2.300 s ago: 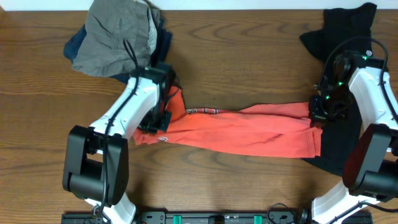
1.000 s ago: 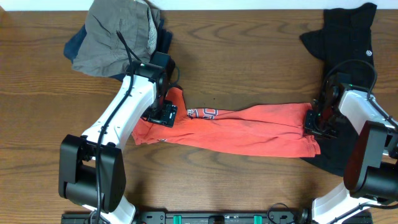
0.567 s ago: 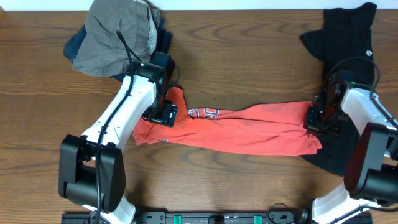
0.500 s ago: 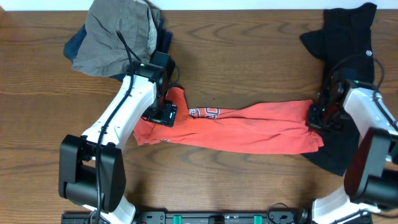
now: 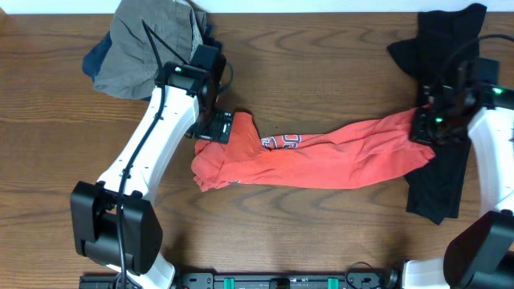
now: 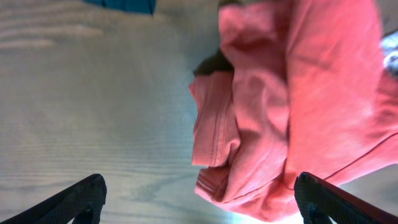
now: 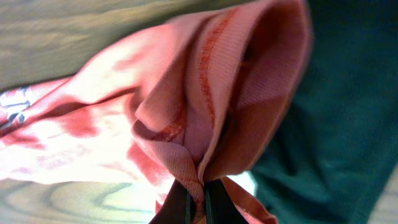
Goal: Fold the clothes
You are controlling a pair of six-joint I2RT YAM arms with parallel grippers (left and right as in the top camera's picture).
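Note:
The clothes' coral-red T-shirt (image 5: 329,160) lies bunched in a long strip across the table, white print (image 5: 281,142) showing near its left end. My right gripper (image 5: 424,128) is shut on a pinched fold of the shirt's right end (image 7: 186,93), held a little off the table; its jaws (image 7: 198,200) clamp the fabric over the black shirt (image 7: 336,124). My left gripper (image 5: 214,128) hangs open just above the shirt's left end (image 6: 298,93), its fingers wide apart (image 6: 199,200) with nothing between them.
A grey-khaki piece (image 5: 148,44) lies over a navy piece (image 5: 96,60) at the far left. The black shirt (image 5: 446,48) runs down the right side, under my right arm. Bare wooden table (image 5: 321,80) surrounds the red shirt.
My right gripper has raised the shirt's right end toward the far side of the table, dragging the shirt rightward. My left gripper has risen off the left end.

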